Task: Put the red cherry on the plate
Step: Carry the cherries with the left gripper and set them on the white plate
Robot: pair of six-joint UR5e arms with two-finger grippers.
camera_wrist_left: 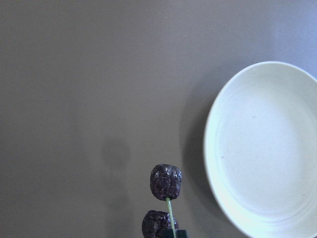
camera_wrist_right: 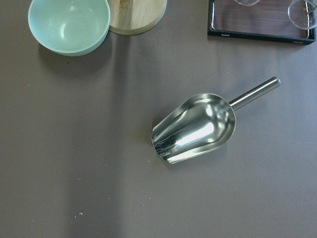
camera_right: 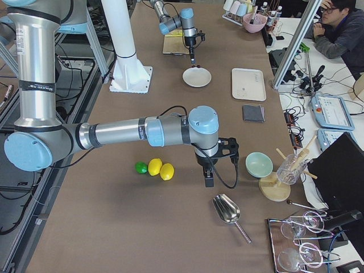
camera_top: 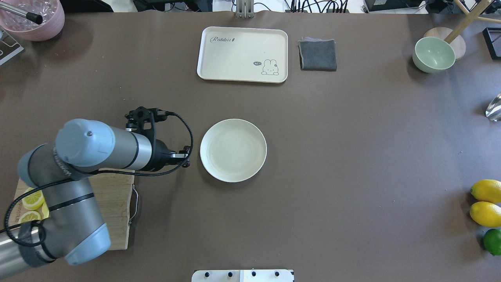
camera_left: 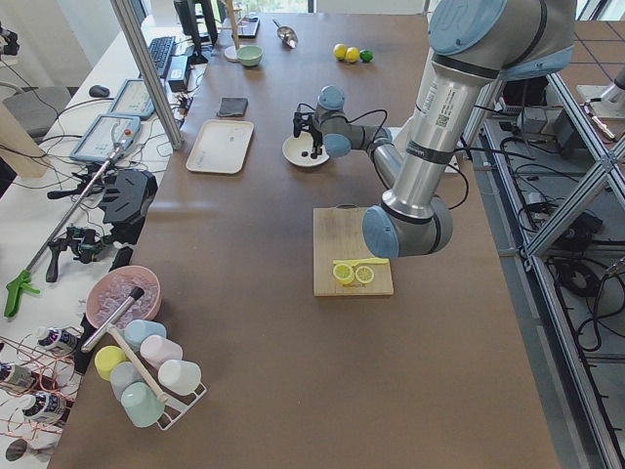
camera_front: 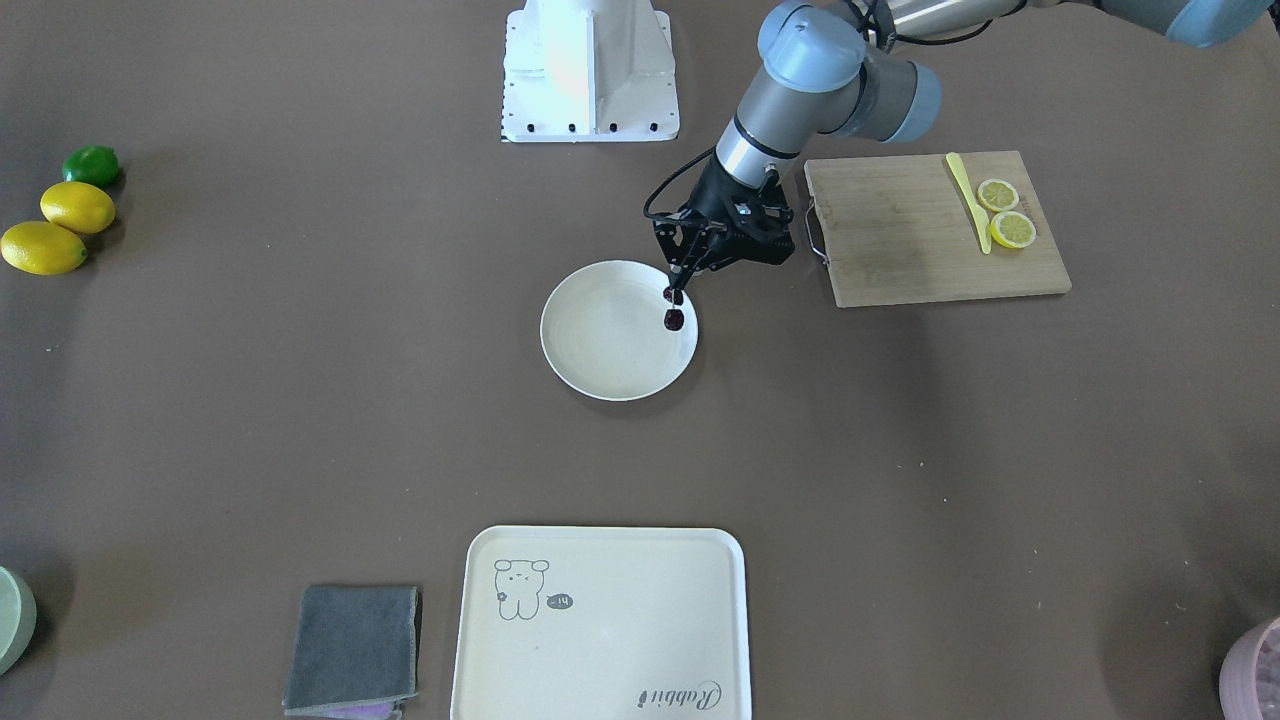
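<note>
My left gripper [camera_front: 680, 283] is shut on the thin pale-green stem of the red cherry [camera_front: 674, 319], two tiny dark maroon fruits that hang below the fingertips. In the left wrist view the red cherry [camera_wrist_left: 166, 182] hangs over bare table just beside the rim of the plate [camera_wrist_left: 262, 148]. The plate [camera_top: 233, 150] is round, cream-white and has nothing on it. From overhead my left gripper [camera_top: 187, 156] sits just left of the plate's edge. My right gripper [camera_right: 209, 181] shows only in the exterior right view, far from the plate; I cannot tell whether it is open or shut.
A wooden cutting board [camera_front: 900, 240] holds two lemon slices [camera_front: 1005, 212] and a yellow knife. A cream tray [camera_front: 600, 620] and grey cloth [camera_front: 352, 648] lie on the operators' side. Two lemons [camera_front: 60, 225] and a lime lie at one end. Under the right wrist lie a metal scoop [camera_wrist_right: 195, 128] and green bowl [camera_wrist_right: 69, 25].
</note>
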